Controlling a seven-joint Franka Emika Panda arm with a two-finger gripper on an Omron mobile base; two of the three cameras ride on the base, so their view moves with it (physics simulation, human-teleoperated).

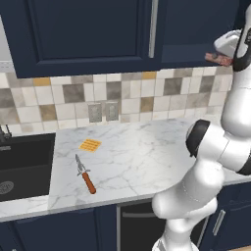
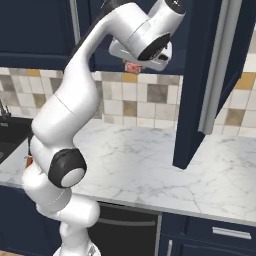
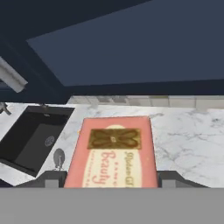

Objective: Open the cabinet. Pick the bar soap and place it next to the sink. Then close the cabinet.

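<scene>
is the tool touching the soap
Touching. In the hand view the soap fills the space between the tool's two dark tips, one against each side, held above the counter.

White marble table (image 1: pixel 147 147) has an orange ridged square (image 1: pixel 90 145) and an orange-handled knife (image 1: pixel 85 174), both well below the hand (image 1: pixel 219 59).
</scene>
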